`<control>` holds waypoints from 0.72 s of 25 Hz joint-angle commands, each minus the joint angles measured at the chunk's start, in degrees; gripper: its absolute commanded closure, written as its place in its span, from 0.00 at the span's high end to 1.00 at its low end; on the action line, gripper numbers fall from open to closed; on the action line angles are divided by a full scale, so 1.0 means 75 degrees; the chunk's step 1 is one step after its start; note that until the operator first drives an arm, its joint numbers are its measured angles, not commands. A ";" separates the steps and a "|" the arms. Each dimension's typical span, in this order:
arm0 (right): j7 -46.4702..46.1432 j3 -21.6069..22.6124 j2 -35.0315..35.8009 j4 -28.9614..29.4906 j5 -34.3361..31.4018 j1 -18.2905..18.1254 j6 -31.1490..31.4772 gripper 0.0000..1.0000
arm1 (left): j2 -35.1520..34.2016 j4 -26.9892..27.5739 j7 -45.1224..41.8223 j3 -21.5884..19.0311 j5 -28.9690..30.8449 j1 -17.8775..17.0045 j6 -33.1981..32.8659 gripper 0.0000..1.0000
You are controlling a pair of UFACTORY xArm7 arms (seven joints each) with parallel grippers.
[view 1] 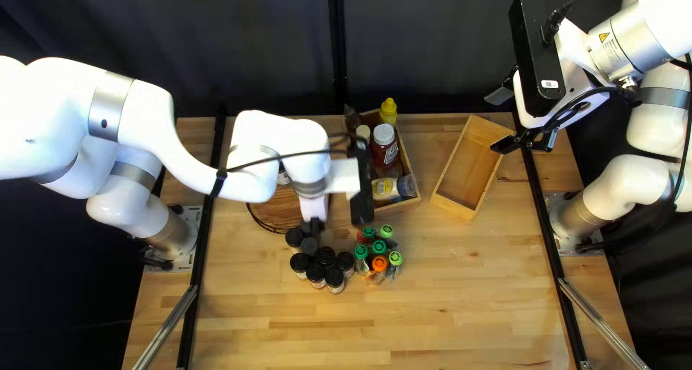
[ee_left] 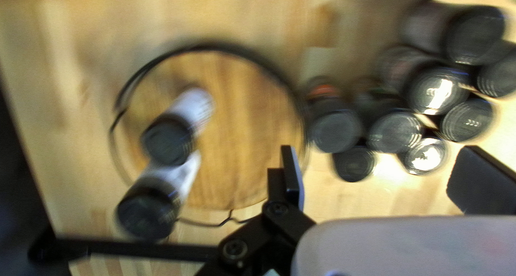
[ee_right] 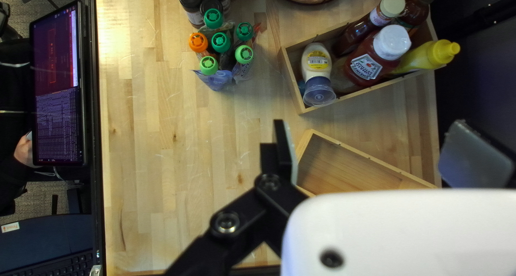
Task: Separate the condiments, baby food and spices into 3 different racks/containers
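"Start with the containers; what holds what, around the loaded crate [view 1: 398,205]?"

"To its left, the round tray [ee_left: 244,147] carries two spice jars [ee_left: 167,140], inside a wire rim; to its right, apart, the second crate [view 1: 468,165] shows its bare wooden floor; the loaded crate itself holds the pale squeeze bottle [ee_right: 316,63] at its near end, then the red bottle [ee_right: 365,66], two dark sauce bottles [ee_right: 357,35] and, at the far end, the yellow squeeze bottle [ee_right: 427,55]."

"And which way does everything point?"

"The loose black-lidded jars [view 1: 316,271], on the near left side of the loaded crate, stand lids up, as do both on the tray; beside them, just nearer than the crate, the six baby food pouches [view 1: 379,263] stand caps up, green and orange; the pale bottle lies on its side, blue cap toward the right arm; the other bottles have caps up; the loaded crate's long axis slants left going away, the second crate's slants right."

"The grippers?"

"The left gripper [view 1: 312,227], near left of the loaded crate, is released, fingers wide apart above the table; the right gripper [view 1: 500,120], raised well to the crate's right, is spread too."
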 commanded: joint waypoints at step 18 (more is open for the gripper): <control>0.0000 0.0000 0.0000 0.0000 0.0000 0.0000 0.0000 1.00 | -0.0717 -0.1676 0.5588 0.0313 0.1073 -0.0172 -0.0244 1.00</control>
